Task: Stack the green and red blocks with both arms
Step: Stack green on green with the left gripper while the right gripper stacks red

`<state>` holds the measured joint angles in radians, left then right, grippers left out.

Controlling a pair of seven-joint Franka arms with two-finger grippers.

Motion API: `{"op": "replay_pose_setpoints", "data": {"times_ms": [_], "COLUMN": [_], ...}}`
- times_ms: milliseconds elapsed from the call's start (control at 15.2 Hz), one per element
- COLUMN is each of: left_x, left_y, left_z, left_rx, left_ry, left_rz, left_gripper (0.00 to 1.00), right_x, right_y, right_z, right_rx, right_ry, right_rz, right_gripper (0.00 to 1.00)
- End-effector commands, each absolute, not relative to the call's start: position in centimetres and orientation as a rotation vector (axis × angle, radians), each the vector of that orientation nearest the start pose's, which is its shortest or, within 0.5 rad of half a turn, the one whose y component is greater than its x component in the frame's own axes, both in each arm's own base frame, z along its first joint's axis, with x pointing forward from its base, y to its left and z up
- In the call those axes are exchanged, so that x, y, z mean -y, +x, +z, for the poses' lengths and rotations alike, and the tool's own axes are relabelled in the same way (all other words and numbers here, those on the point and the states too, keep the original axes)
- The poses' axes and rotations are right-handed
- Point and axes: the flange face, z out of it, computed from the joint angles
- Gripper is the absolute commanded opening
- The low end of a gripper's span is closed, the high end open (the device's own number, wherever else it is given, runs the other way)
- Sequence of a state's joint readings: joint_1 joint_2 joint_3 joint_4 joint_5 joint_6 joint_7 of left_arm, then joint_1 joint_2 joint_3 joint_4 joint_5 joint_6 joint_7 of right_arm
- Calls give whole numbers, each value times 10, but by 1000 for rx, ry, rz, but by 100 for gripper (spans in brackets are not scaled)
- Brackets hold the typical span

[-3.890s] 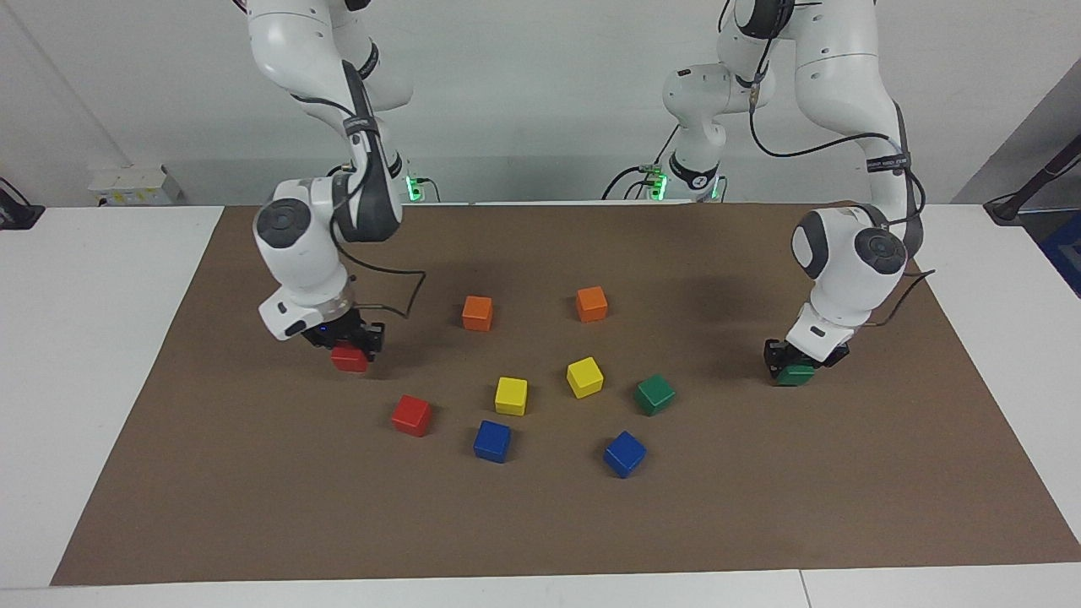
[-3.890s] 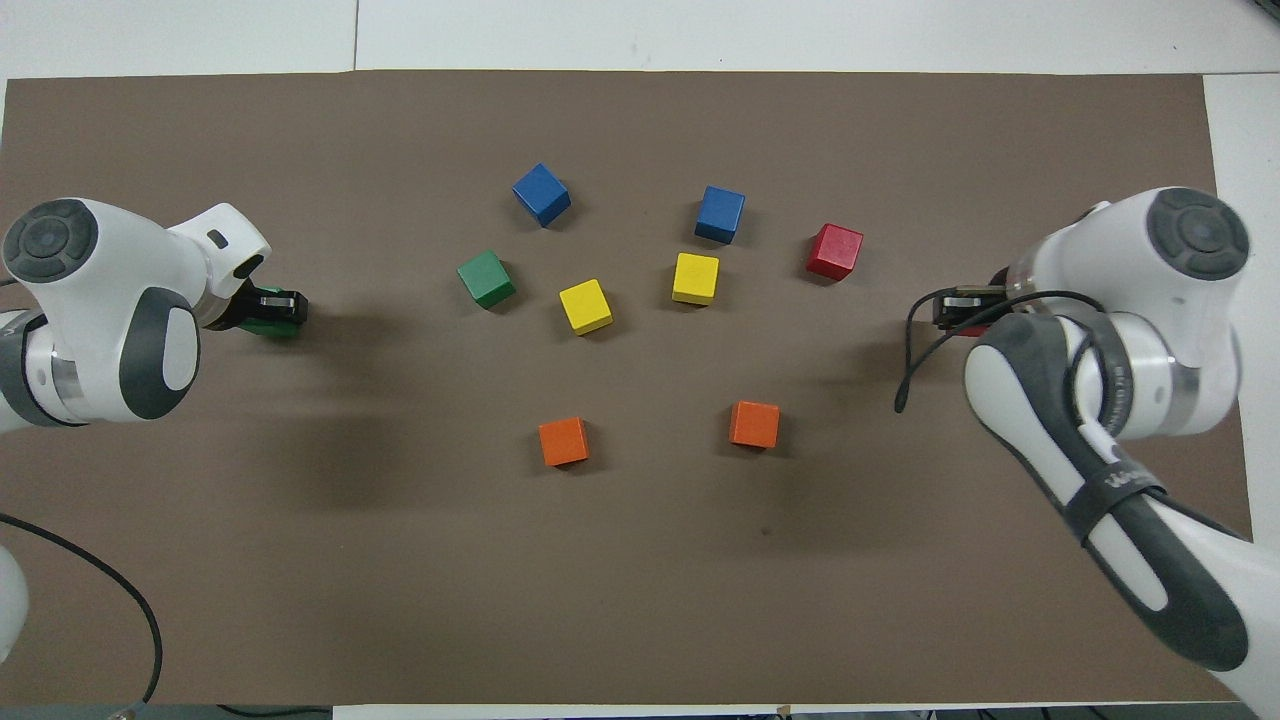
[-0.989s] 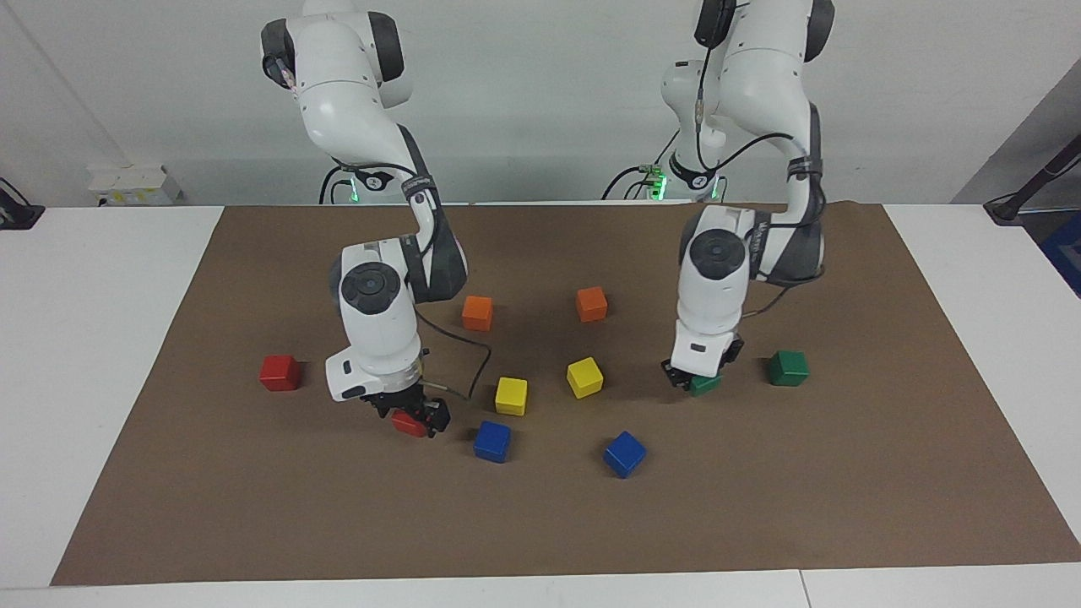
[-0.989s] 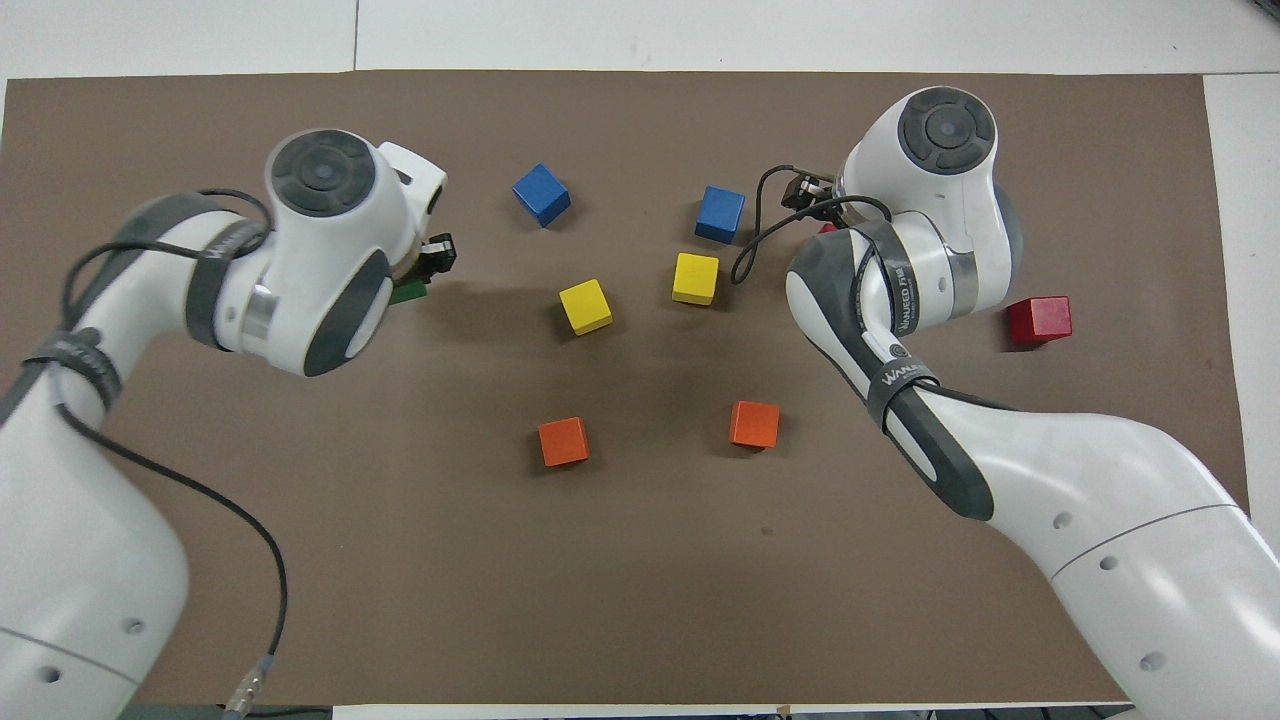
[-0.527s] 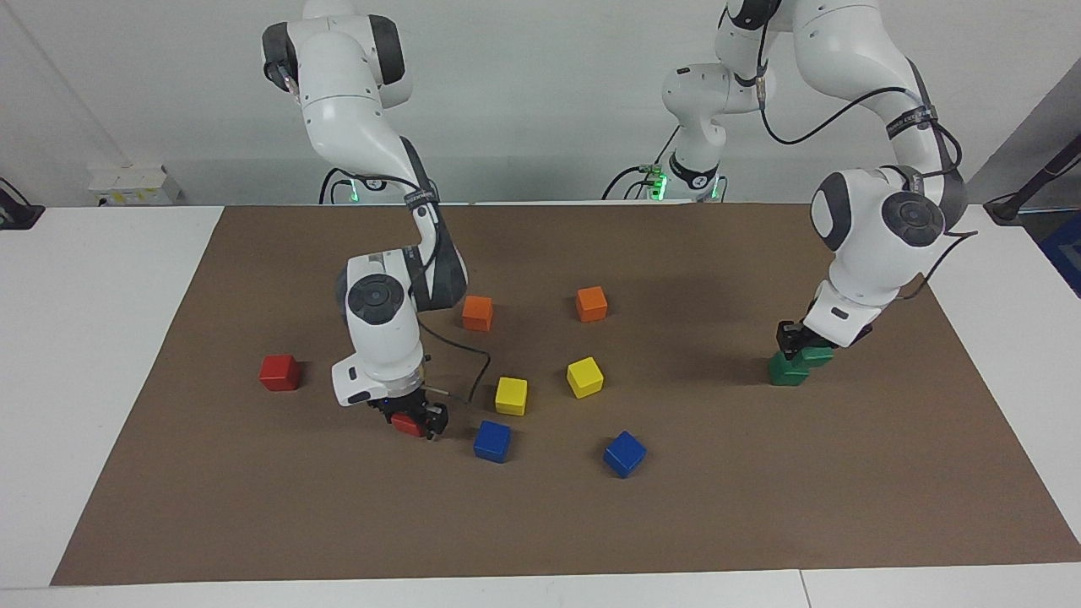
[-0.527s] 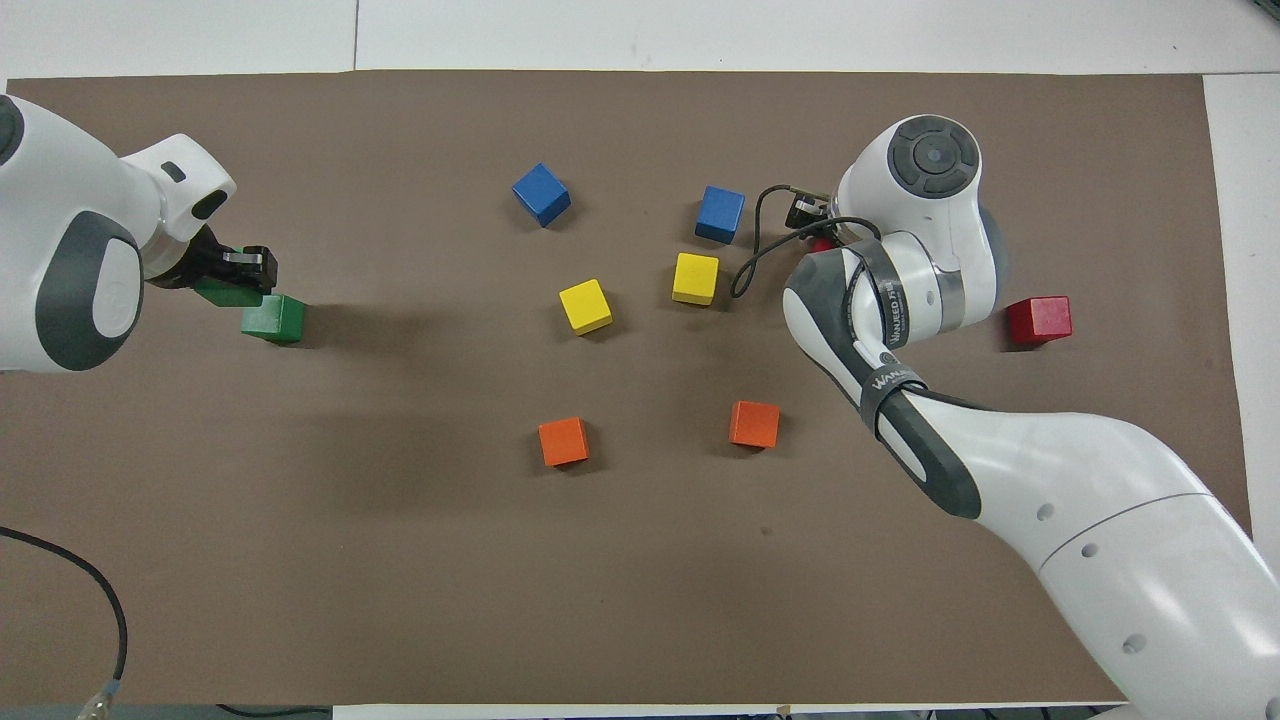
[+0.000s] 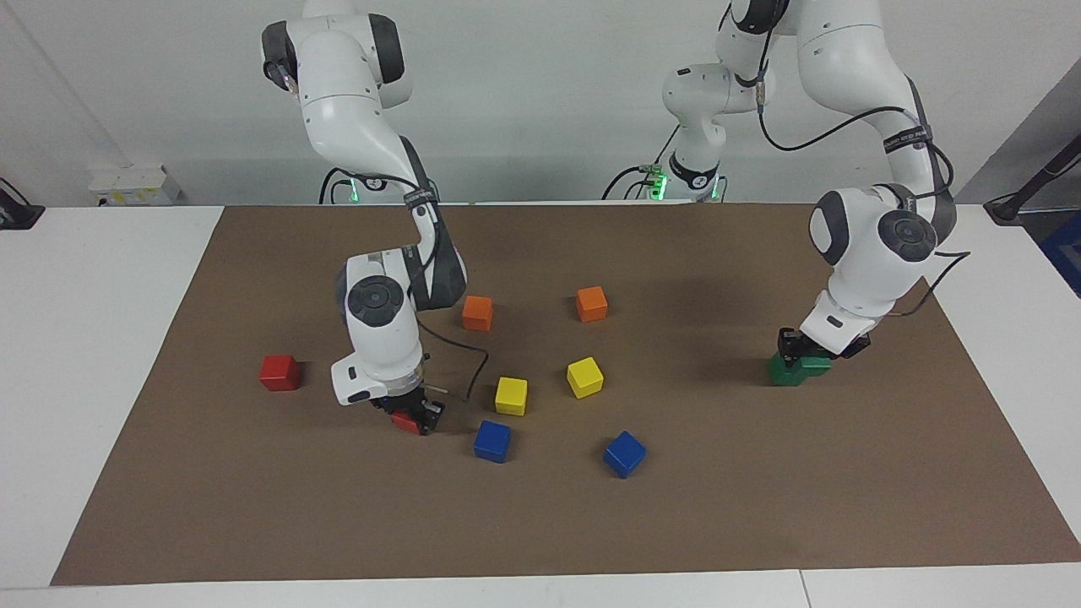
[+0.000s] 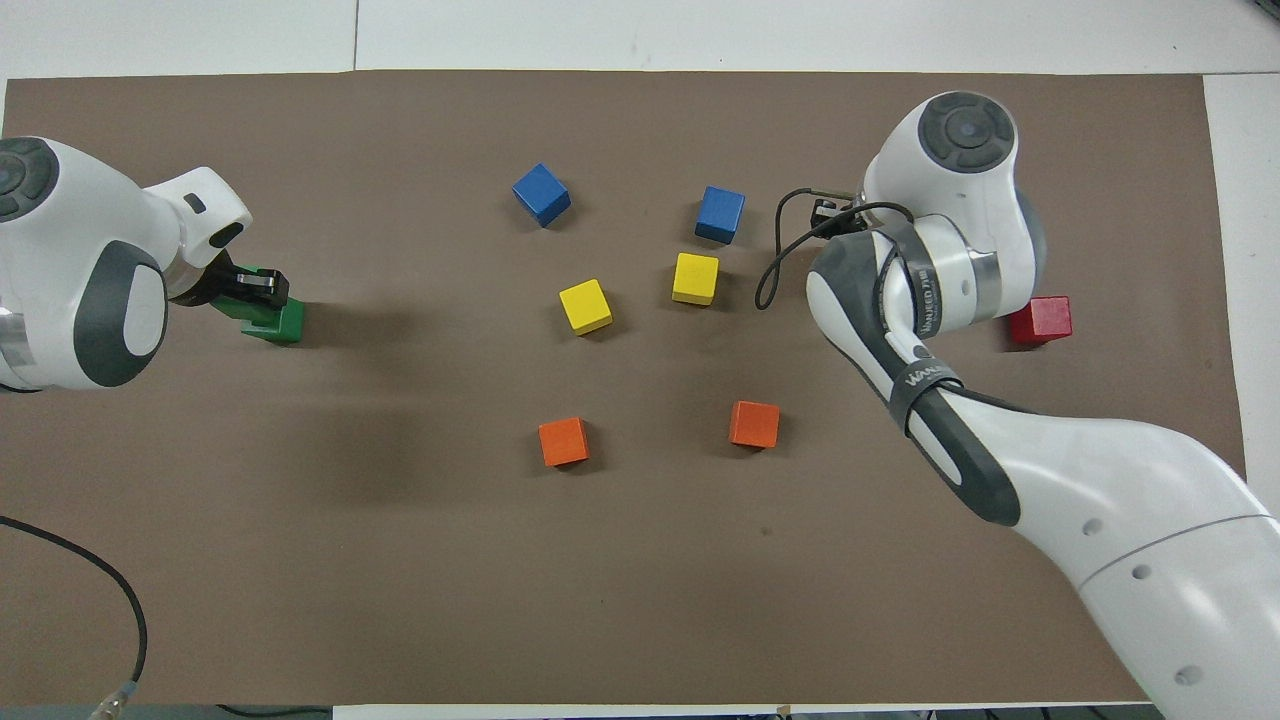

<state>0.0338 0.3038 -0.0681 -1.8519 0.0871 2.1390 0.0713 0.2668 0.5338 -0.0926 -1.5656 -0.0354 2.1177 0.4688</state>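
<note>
A dark green matte cube (image 7: 812, 365) is pinched between the closed fingers of the left arm's black two-finger gripper (image 7: 809, 350) and is held just above a second dark green matte cube (image 7: 785, 372) that rests on the brown paper mat (image 7: 760, 523) at the left arm's end of the table; from overhead the upper cube (image 8: 236, 304) overlaps the lower one (image 8: 282, 322) somewhat off-centre, with the left gripper (image 8: 252, 287) over both. Taking the lighter yellow cube (image 7: 584, 377) near the mat's middle as the landmark, this green pair lies well apart from it toward the left arm's end. A bright red matte cube (image 7: 407, 422) is clamped in the closed fingers of the right arm's black two-finger gripper (image 7: 411, 413), low over the mat toward the right arm's end from the yellow landmark; whether it touches the mat I cannot tell. In the overhead view the right gripper (image 8: 825, 214) shows only partly past the white arm. The other bright red matte cube (image 7: 279, 371) stands alone on the mat, farther still toward the right arm's end. A second yellow cube (image 7: 511, 395) lies beside the landmark, two orange cubes (image 7: 477, 312) (image 7: 591, 303) lie nearer to the robots than it, and two blue cubes (image 7: 492, 441) (image 7: 625, 453) lie farther from them.
</note>
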Motion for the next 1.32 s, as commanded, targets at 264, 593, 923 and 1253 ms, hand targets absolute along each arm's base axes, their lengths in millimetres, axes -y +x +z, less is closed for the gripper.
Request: {"op": "replay_pose_setpoints", "data": {"times_ms": [264,593,923,1253], "left_x": [8,5,8,8], "left_y": [616,615,611,604], "left_z": [351,349,340,335], "left_rx": [-230,-228,-236,-238], "left_ry": [-3105,-3106,-3105,-3105], "left_rz": [22,24,-9,-7], "left_gripper": [0,0,70,100], "right_x": [42,87,87,84], "right_y": [614,578,577,568], "right_z": [409,365,353,338], "right_rx": [-1,81,84,87], "right_ry": [-3181,-3182,-3185,-3184], "right_rz": [18,-139,-168,-232], "right_gripper": [0,0,0,0]}}
